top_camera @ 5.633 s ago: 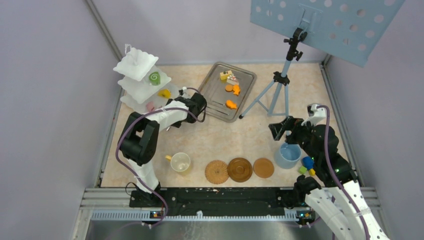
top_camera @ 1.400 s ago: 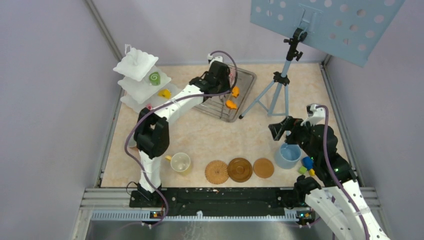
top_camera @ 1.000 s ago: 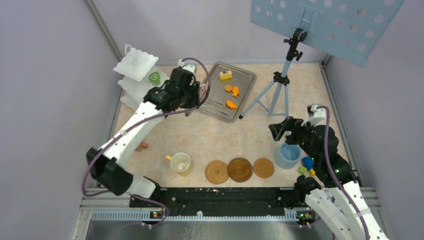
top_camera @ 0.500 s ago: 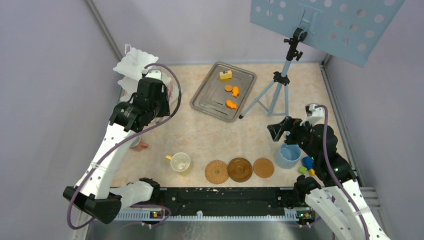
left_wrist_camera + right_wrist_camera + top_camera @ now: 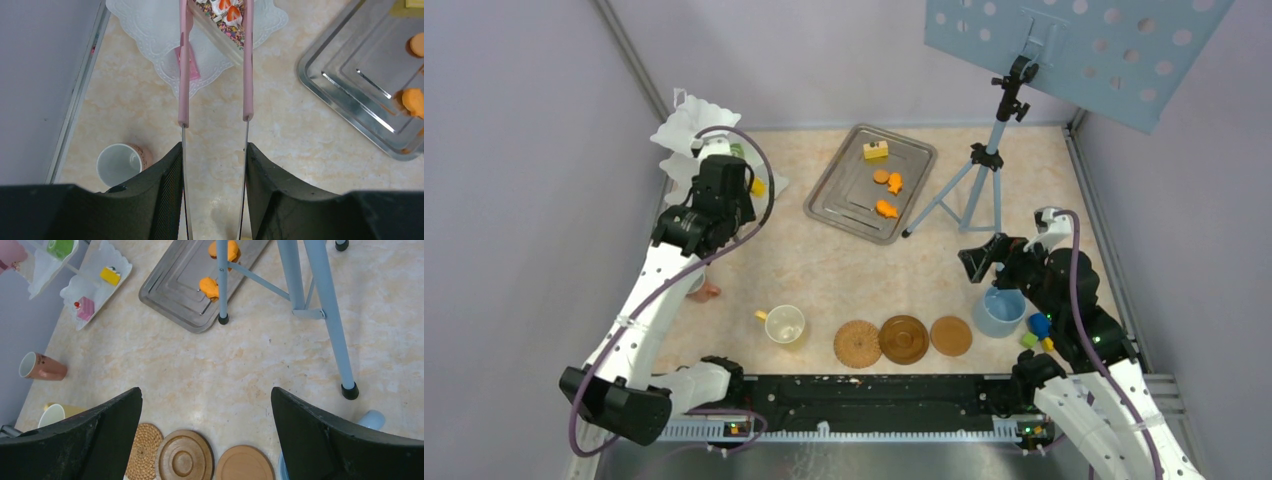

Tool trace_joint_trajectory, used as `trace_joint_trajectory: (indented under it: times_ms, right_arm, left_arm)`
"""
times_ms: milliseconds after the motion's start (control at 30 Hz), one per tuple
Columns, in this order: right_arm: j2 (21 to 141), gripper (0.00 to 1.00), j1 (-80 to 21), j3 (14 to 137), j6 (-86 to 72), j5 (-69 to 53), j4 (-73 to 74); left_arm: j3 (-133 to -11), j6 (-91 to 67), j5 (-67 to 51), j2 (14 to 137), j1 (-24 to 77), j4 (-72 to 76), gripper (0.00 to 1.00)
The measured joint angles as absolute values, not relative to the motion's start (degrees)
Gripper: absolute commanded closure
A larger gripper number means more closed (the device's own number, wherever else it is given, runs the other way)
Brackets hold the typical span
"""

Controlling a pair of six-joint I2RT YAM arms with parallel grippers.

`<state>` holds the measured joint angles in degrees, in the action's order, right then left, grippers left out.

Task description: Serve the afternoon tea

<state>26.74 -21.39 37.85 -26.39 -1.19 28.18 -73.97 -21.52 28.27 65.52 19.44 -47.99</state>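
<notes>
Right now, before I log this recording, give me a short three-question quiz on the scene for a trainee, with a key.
1. True or false: the right gripper is shut.
2. What do the pink tongs in the left gripper carry? A an orange biscuit; B a strawberry-topped slice; C a cup.
3. How many round coasters lie in the row near the arm bases?

Key: 1 false, it stands open and empty. 2 B. 3 three.
</notes>
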Motion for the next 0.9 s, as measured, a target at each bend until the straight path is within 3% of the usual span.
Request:
trace_joint_trajectory:
  times_ms: [900]
  right_arm:
    - [26.7, 0.02, -21.4, 37.4, -26.4, -1.2, 27.9]
  left_arm:
    - [-67.1, -22.4, 28.4, 71.1, 5.0, -34.5, 0.97]
